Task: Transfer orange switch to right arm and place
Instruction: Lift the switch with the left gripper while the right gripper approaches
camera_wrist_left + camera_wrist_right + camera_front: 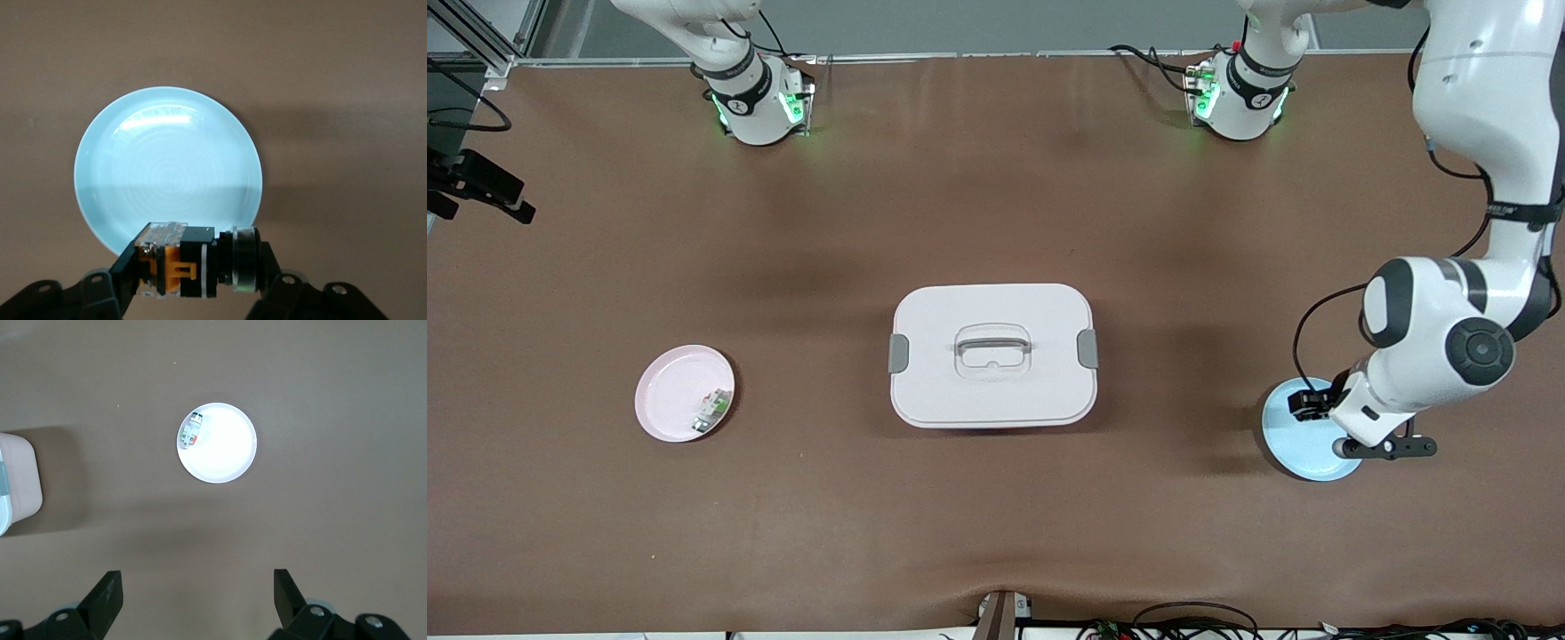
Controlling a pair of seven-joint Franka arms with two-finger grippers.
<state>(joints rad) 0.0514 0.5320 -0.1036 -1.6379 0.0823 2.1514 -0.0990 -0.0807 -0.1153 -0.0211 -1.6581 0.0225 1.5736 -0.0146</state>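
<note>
On my front cam, starting at the right arm's end of the table: pink plate [669, 400] w/ a small green-and-white part [712, 410] lying in it, near the rim. The right gripper [198, 597] is at the left edge of front cam; I also get it on the right wrist view, high over bare table near that plate, jaws wide apart, nothing between them. That arm waits.

Mid table: white lidded box [992, 355], grey latch at each end, handle recess on top, lid on.

Toward the left arm's end: light blue plate [1294, 444], w/ the left gripper [193, 263] over it, close above. Jaws clamped on the orange switch [195, 261]; it lies sideways across the fingers, black body w/ orange clip and a round black-ringed end. On the left wrist view the switch is clear of the plate surface, plate otherwise bare. Front cam hides the switch under the left wrist.
</note>
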